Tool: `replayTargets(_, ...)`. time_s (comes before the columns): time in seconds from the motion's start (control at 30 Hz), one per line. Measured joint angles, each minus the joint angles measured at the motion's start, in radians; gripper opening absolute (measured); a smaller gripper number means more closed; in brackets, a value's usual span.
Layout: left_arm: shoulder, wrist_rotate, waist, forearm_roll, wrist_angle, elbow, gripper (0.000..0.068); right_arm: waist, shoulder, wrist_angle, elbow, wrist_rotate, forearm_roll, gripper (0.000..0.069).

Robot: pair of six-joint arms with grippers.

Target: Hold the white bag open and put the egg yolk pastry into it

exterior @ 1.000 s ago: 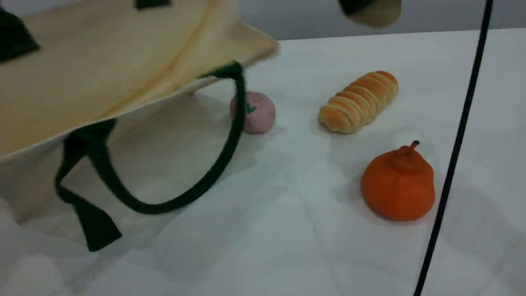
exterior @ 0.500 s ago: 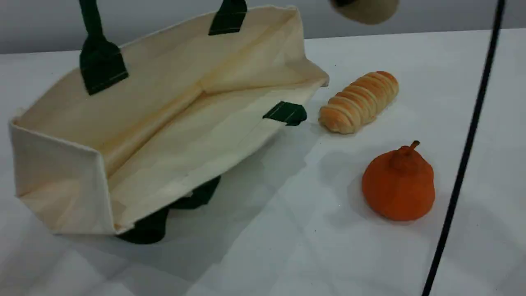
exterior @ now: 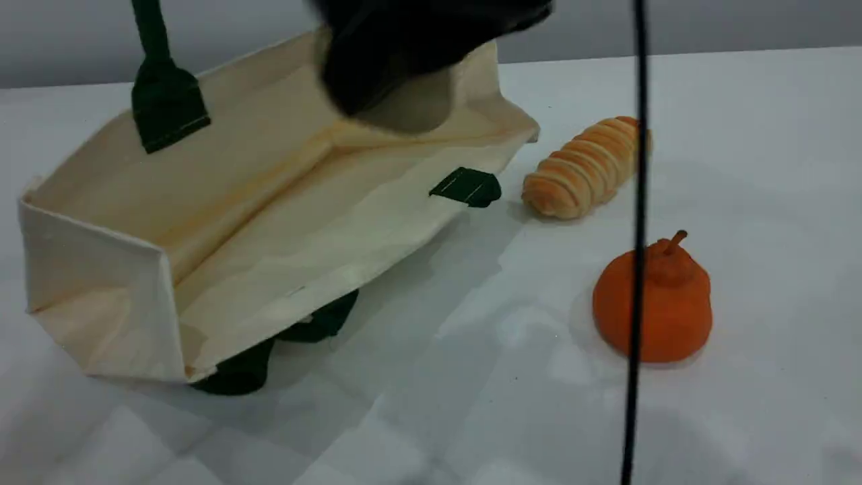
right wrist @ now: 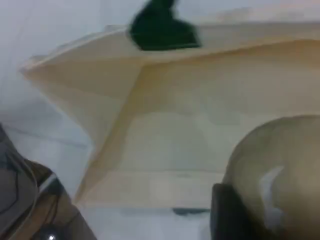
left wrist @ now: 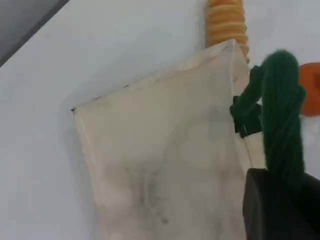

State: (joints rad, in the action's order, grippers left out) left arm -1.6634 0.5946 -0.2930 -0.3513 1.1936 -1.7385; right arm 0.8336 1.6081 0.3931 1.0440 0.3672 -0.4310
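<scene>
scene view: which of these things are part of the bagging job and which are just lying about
Part of the job:
- cream-white canvas tote bag, mouth open, held up by its dark green rope handle in the left gripper
- rounded dull beige egg yolk pastry, held in the right gripper over the bag mouth

Just lying about:
- ridged golden bread roll
- orange pear-shaped lump with a stem
- black cable

The right gripper (exterior: 404, 101) appears as a dark blur, cut off by the scene view's top edge. It hides most of the egg yolk pastry (right wrist: 280, 165). The dark green bag (exterior: 269, 202) handle (exterior: 151, 30) exits the frame upward.
</scene>
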Motion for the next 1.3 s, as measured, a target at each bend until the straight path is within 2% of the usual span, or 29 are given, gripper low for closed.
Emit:
replayTargets(0.17, 0.0, 0.0, 0.0, -0.008, 0.014, 0.0, 0.0095, 0.064, 0.097, -0.124, 0.0, 0.005, -0.026, 0.0319)
replayTargets(0.3, 0.0, 0.0, 0.0, -0.048, 0.029, 0.0, 0.0095, 0.076, 0.186, -0.264, 0.013, 0.016, -0.024, 0.0317)
replayTargets(0.47, 0.0, 0.0, 0.0, -0.039, 0.028, 0.0, 0.0095, 0.076, 0.318, -0.403, 0.079, 0.026, -0.02, 0.0316)
replayTargets(0.73, 0.0, 0.0, 0.0, -0.041, 0.028, 0.0, 0.0095, 0.076, 0.515, -0.423, 0.218, 0.037, -0.018, 0.0314)
replayTargets(0.93, 0.0, 0.0, 0.0, -0.041, 0.028, 0.0, 0.0095, 0.075, 0.522, -0.376, 0.261, 0.031, -0.038, 0.0318)
replayTargets(1.0, 0.0, 0.0, 0.0, -0.041, 0.028, 0.0, 0.0095, 0.075, 0.511, -0.352, 0.261, 0.031, -0.049, 0.0377)
replayTargets(1.13, 0.0, 0.001, 0.0, -0.04, 0.028, 0.0, 0.0095, 0.072, 0.478, -0.301, 0.261, 0.032, -0.04, 0.0556)
replayTargets(1.2, 0.0, 0.001, 0.0, -0.039, 0.029, 0.0, 0.0095, 0.062, 0.454, -0.258, 0.261, 0.033, -0.038, 0.06)
replayTargets(1.3, 0.0, 0.002, 0.0, -0.038, 0.028, 0.0, 0.0095, 0.043, 0.417, -0.194, 0.261, 0.034, -0.025, 0.0602)
